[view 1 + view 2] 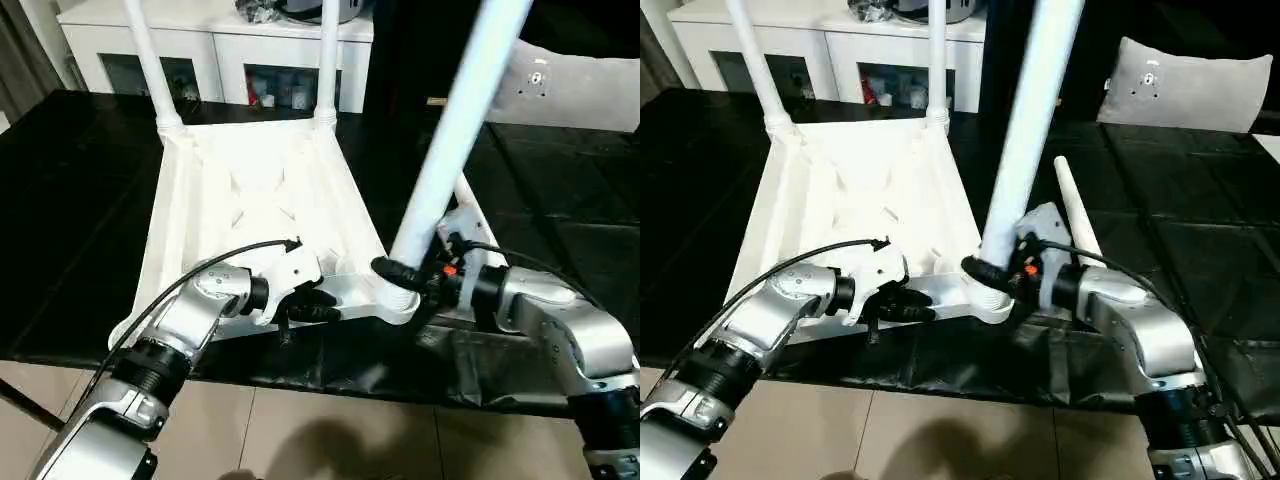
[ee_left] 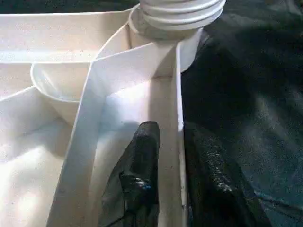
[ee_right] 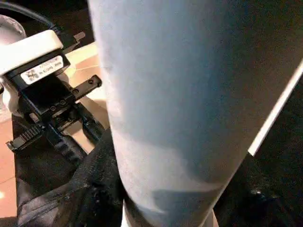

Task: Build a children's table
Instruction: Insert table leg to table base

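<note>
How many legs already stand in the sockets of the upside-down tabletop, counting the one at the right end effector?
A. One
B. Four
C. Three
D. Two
C: two legs stand in the far corner sockets of the tabletop, a third leg stands in the near socket at the right end effector, and a fourth lies on the black table.
</note>
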